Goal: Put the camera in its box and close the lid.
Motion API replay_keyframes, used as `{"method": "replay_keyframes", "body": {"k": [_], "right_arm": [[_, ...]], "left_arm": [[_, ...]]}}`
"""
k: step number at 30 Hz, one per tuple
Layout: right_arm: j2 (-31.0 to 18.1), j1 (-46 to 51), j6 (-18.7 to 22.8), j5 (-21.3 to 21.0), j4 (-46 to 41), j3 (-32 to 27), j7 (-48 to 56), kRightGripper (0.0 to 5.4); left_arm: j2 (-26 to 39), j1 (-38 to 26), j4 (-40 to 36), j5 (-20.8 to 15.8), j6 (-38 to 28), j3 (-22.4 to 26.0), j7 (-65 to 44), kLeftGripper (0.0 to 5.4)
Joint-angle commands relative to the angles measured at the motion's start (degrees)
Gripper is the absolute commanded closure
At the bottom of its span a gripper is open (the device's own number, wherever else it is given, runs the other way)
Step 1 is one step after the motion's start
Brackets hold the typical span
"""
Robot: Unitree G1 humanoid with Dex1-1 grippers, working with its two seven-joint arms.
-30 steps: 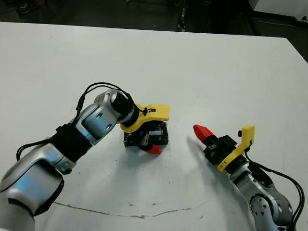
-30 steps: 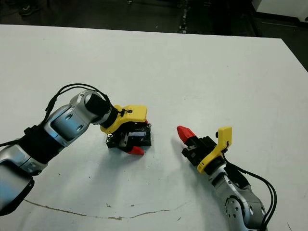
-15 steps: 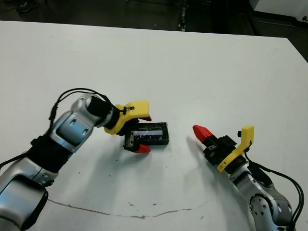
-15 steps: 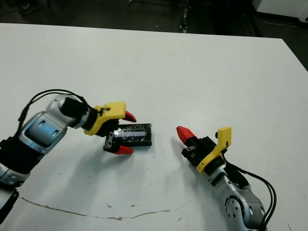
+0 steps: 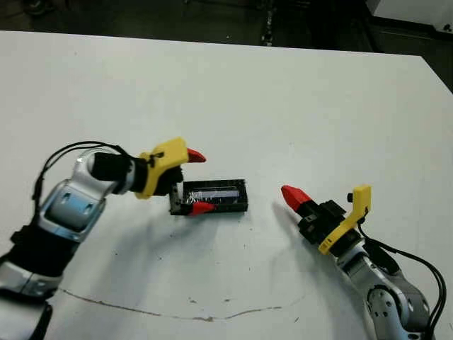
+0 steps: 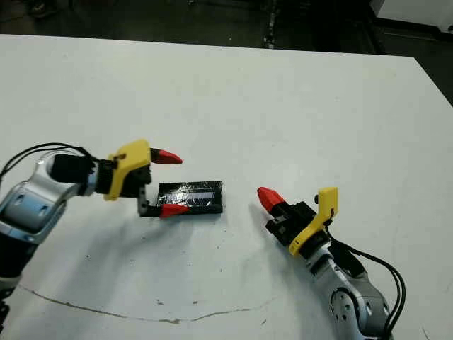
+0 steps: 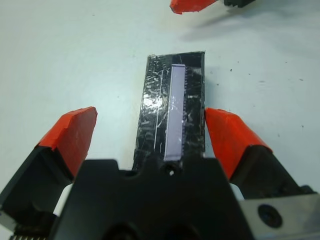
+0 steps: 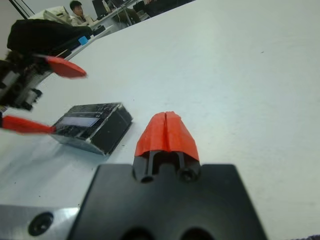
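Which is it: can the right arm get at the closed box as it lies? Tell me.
Probably yes: the right gripper lies beside the box, bare table between; the left gripper straddles only its far end.

Crinkled, shiny foil covers the black lid; the white table is matt.

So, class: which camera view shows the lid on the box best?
The left wrist view: the lid fills the centre, foil face up, between the open left tool's fingers. The eye views show it small on the table; the right wrist view shows it side-on.
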Motion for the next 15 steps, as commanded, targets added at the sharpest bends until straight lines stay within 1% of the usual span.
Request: {"method": "replay_keyframes", "body": {"k": [1, 6, 11, 14, 15], "right_arm": [[-0.92, -0.16, 0.43, 0.29, 0.55, -0.40, 0.55, 5.40], [-1.02, -0.66, -0.10, 0.28, 1.31, -0.51, 1.74, 5.40], [-1.01, -0.57, 0.84, -0.08, 0.32, -0.64, 0.50, 5.40], [-0.94, -0.50, 0.79, -0.09, 0.33, -0.56, 0.51, 5.40], [-0.82, -0.54, 0.77, -0.02, 0.41, -0.55, 0.56, 5.40]], "left_arm": [[3.80, 2.41, -2.91, -1.87, 1.40, 3.23, -0.29, 0.01], [7.36, 4.49, -7.49, -7.67, 7.15, 9.88, 0.38, 0.01], [9.45, 6.99, -10.89, -11.33, 8.85, 14.17, 1.16, 0.01], [6.89, 9.03, -11.36, -14.73, 9.28, 17.48, 4.17, 0.01], [4.82, 9.97, -12.02, -16.33, 9.94, 19.15, 6.79, 0.01]]}}
